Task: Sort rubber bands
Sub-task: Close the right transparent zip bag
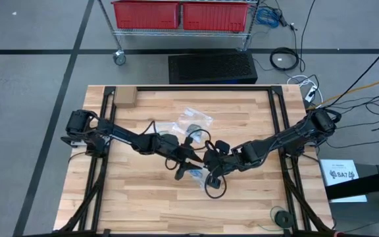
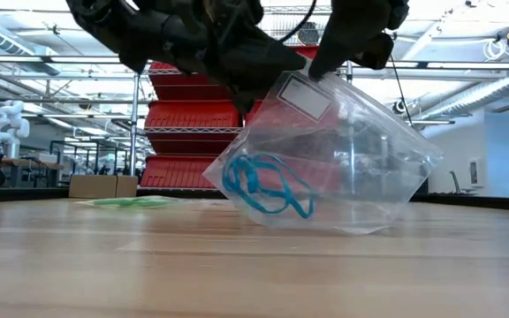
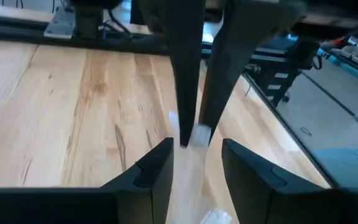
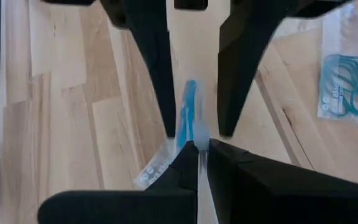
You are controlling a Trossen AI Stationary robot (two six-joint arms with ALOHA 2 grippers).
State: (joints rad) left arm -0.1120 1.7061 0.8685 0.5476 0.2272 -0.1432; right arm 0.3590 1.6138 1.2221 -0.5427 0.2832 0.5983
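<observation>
A light wooden table (image 1: 143,197) is seen from above, with 2 dark robot arms reaching in from the left and right edges and meeting near its middle.

The right gripper (image 4: 197,144) is closed, and the top edge of a clear plastic bag (image 2: 360,168) is pinched between its fingers. From table height, the bag is seen lifted at its top and tilted, with its lower edge close to or on the wood; which cannot be told. Bright blue rubber bands (image 2: 263,185) are gathered in the bag's lower left corner.

The left gripper (image 3: 194,165) is positioned directly opposite, just beside the right one. Its 2 fingers are parted, with a gap visible between them, and nothing is gripped. The bag's upper edge sits in that gap, as seen from the right wrist, where a strip of blue is visible between the 2 spread fingers.

A second clear bag (image 4: 347,74), holding teal rubber bands (image 4: 344,84), is laid flat on the table, beyond the grippers towards the far side. More clear bags (image 1: 193,120) are seen there from above. A pale green patch (image 2: 131,202) lies on the far left of the table; what it is cannot be told.

A small cardboard box (image 1: 124,98) is set at the far left corner.
</observation>
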